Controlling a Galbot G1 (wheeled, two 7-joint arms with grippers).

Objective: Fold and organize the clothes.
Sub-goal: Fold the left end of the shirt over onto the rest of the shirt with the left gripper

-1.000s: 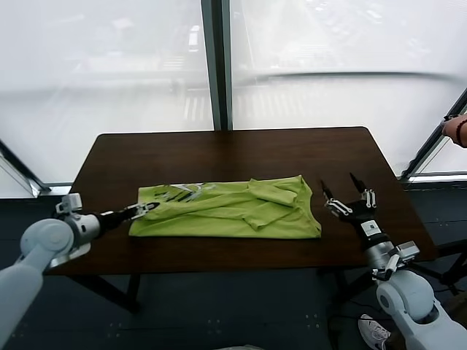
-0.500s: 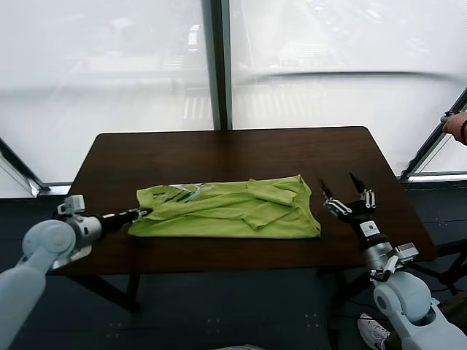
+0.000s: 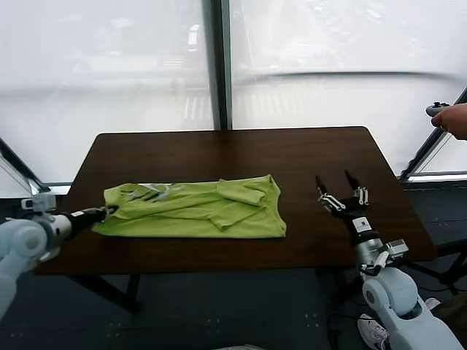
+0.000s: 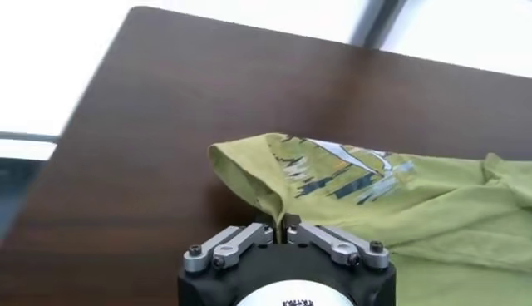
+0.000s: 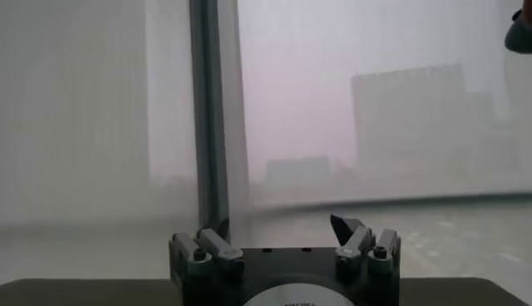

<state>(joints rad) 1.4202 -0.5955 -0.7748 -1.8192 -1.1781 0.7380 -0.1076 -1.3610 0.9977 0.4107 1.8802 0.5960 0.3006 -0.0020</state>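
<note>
The lime-green T-shirt [image 3: 193,211] lies folded in a long band across the front of the dark table [image 3: 233,157], its white-grey print [image 3: 146,192] facing up at the left end. My left gripper [image 3: 109,211] is shut on the shirt's left edge at the table's front left. In the left wrist view a pinch of green fabric [image 4: 268,199] runs into the closed left gripper [image 4: 279,226]. My right gripper [image 3: 337,187] is open and empty, tilted upward near the table's front right, apart from the shirt. It also shows in the right wrist view [image 5: 281,231].
A person's hand holding a small dark device [image 3: 446,118] reaches in at the far right beyond the table. A window post [image 3: 219,65] stands behind the table's back edge. The table's back half is bare wood.
My left gripper has pulled the shirt to the left along the table by its left edge. The right gripper has shifted slightly left and stays open.
</note>
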